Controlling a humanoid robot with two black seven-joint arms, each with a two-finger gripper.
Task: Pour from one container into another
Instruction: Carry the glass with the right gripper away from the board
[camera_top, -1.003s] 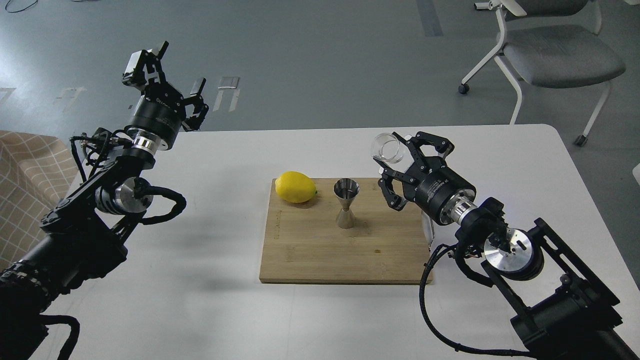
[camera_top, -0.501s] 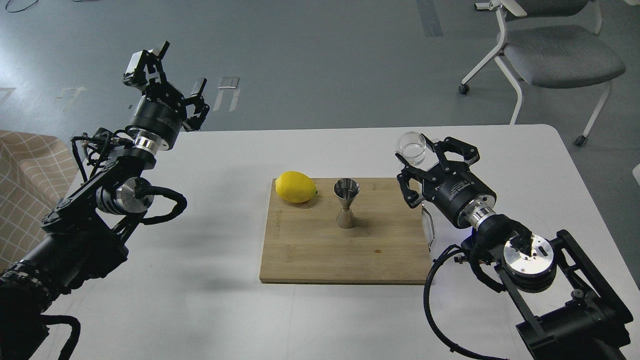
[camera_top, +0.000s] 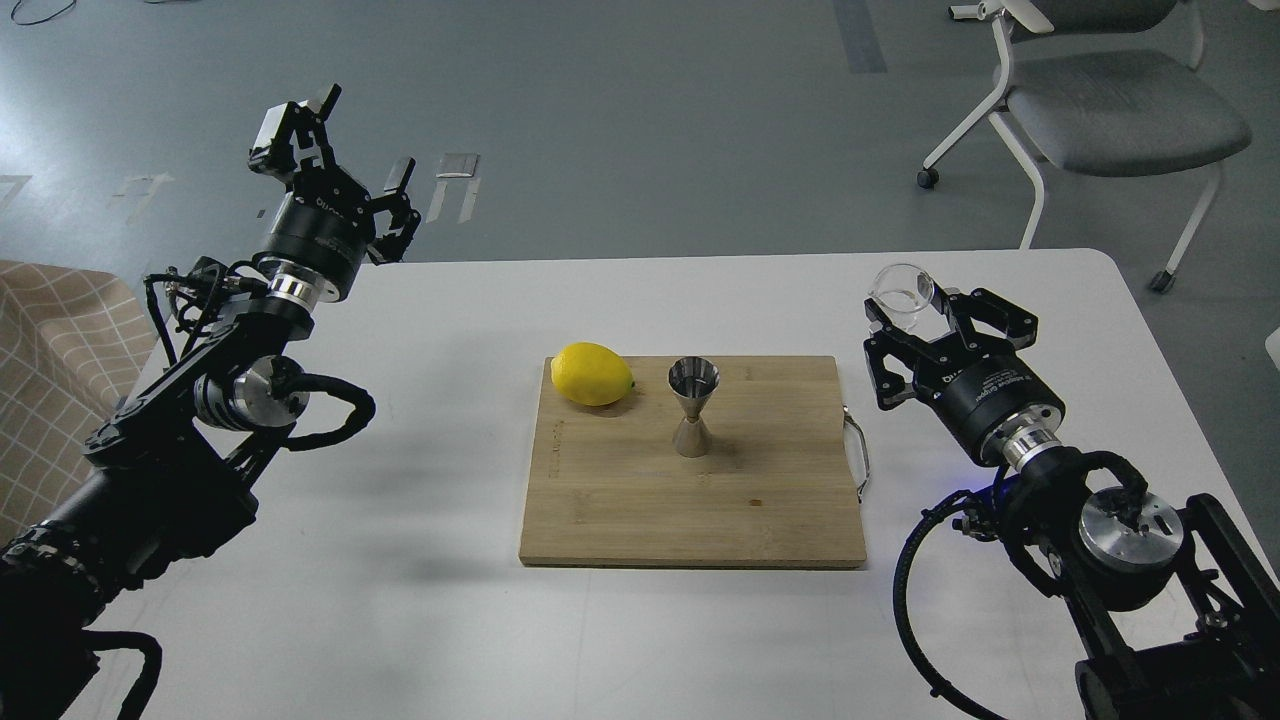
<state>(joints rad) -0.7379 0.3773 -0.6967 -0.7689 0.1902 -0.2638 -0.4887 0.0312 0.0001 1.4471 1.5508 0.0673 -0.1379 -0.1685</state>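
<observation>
The steel jigger (camera_top: 693, 405) stands upright near the middle of the wooden board (camera_top: 690, 500). My right gripper (camera_top: 922, 303) is over the table to the right of the board, shut on the clear glass cup (camera_top: 903, 286), which it holds at its fingertips well clear of the jigger. The cup's mouth points up and slightly left. Far off at the table's back left corner, my left gripper (camera_top: 345, 150) is raised and open, holding nothing.
A yellow lemon (camera_top: 592, 374) lies on the board just left of the jigger. The board has a wire handle (camera_top: 860, 455) on its right edge. A grey office chair (camera_top: 1100, 110) stands behind the white table (camera_top: 450, 620). Checked fabric (camera_top: 50, 350) sits at the far left.
My right gripper has carried the glass cup to the right, from beside the jigger to past the board's edge, and the cup has turned more upright. The left arm barely moved.
</observation>
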